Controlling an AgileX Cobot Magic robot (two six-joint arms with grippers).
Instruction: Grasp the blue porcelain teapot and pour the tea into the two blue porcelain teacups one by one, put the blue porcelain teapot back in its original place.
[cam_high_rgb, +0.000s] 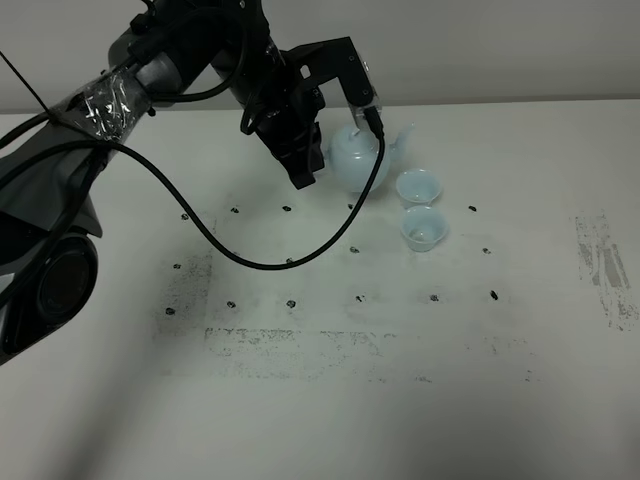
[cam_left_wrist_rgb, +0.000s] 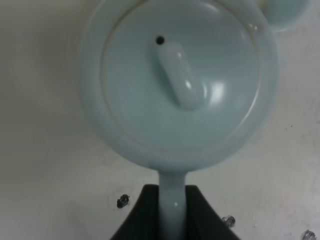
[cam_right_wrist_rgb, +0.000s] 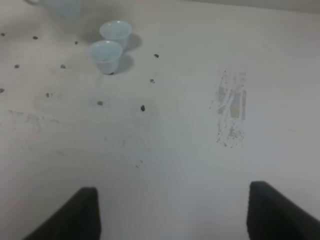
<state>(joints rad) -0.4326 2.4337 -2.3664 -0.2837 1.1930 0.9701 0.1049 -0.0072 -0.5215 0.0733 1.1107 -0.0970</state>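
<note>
The blue porcelain teapot (cam_high_rgb: 352, 158) is held up over the back of the white table, its spout towards the right. The left wrist view shows its domed lid (cam_left_wrist_rgb: 180, 80) from above, with the knob and a vent hole. My left gripper (cam_high_rgb: 318, 165) sits at the teapot's left side. Its black fingers (cam_left_wrist_rgb: 145, 215) press both sides of the loop handle (cam_left_wrist_rgb: 173, 200). The two blue porcelain teacups (cam_high_rgb: 419, 186) (cam_high_rgb: 423, 227) stand just right of the teapot, one behind the other. They also show in the right wrist view (cam_right_wrist_rgb: 115, 32) (cam_right_wrist_rgb: 105, 54). No tea is visible. My right gripper (cam_right_wrist_rgb: 172, 212) is open over bare table.
A black cable (cam_high_rgb: 250, 262) loops from the left arm down onto the table in front of the teapot. Small black marks dot the tabletop. A scuffed grey patch (cam_high_rgb: 605, 265) lies near the right edge, and it also shows in the right wrist view (cam_right_wrist_rgb: 231, 107).
</note>
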